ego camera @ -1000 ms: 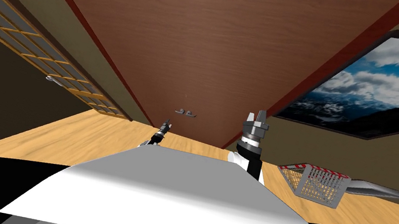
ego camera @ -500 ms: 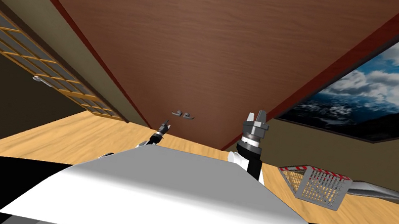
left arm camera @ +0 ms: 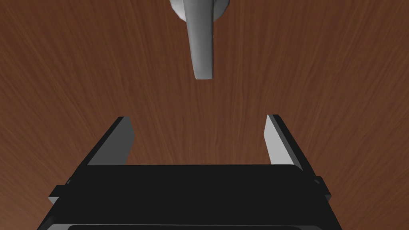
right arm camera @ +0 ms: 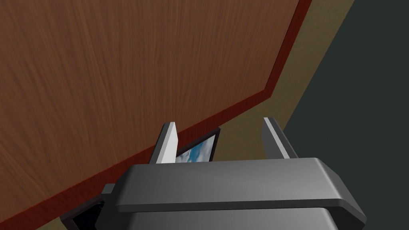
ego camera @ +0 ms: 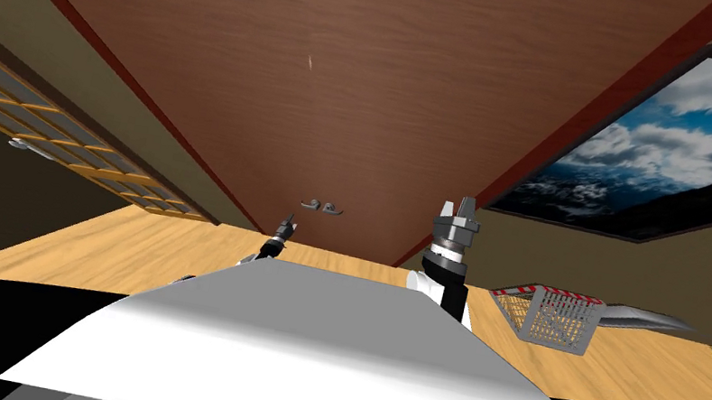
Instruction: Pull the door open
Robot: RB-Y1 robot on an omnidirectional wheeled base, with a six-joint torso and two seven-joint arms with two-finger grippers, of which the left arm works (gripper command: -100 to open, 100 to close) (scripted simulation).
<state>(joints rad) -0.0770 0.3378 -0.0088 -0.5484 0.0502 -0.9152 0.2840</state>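
Brown wood grain spreads across everything ahead of me: the door [ego camera: 349,72] stands shut in its dark red frame [ego camera: 598,116], and I'm right up close to it. My left gripper [left arm camera: 198,117] points straight at the panel, fingers spread wide with nothing between them. Just beyond the fingertips sits the grey lever handle [left arm camera: 201,48], its free end aimed back toward my gripper and lined up with the gap between the fingers, but clear of both, no contact. From the head camera that handle shows low on the door, a small grey pair of levers just above my left hand.

My right gripper [right arm camera: 219,121] is raised near the frame's right side, fingers also apart and holding nothing. On the wall past that frame hangs a large sky-and-mountain picture [ego camera: 673,157]. Below it a grey mesh basket [ego camera: 555,318] with a red-and-white rim lies tipped on the light wooden floor [ego camera: 107,250]. Off to my left runs a lattice-paned door [ego camera: 37,127].
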